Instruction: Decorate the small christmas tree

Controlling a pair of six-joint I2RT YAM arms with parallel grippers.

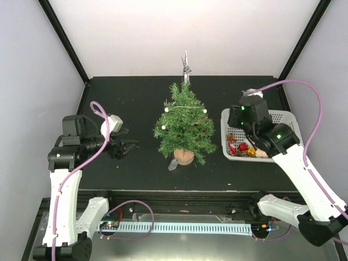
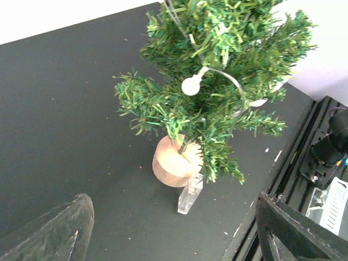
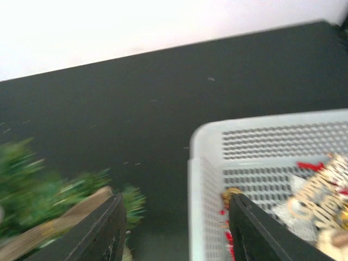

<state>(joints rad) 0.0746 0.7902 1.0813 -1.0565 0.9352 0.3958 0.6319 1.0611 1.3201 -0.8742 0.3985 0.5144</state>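
Note:
The small christmas tree (image 1: 184, 122) stands mid-table on its tan wooden base (image 1: 184, 156), with a silver star (image 1: 186, 68) on top and a wire strand of white balls (image 2: 191, 85) across its branches. My left gripper (image 1: 129, 147) hovers left of the tree, open and empty; in the left wrist view (image 2: 171, 217) it faces the tree (image 2: 217, 81) and base (image 2: 174, 163). My right gripper (image 3: 176, 217) is open over the left wall of the white basket (image 3: 261, 128), nothing between its fingers. The tree (image 3: 32, 179) is blurred at its left.
The white basket (image 1: 283, 115) at the right holds red, gold and silver ornaments (image 1: 242, 147), seen too in the right wrist view (image 3: 321, 201). A small clear plastic piece (image 2: 190, 194) leans against the tree base (image 1: 174, 165). The table's front rail (image 1: 185, 196) runs along the near edge.

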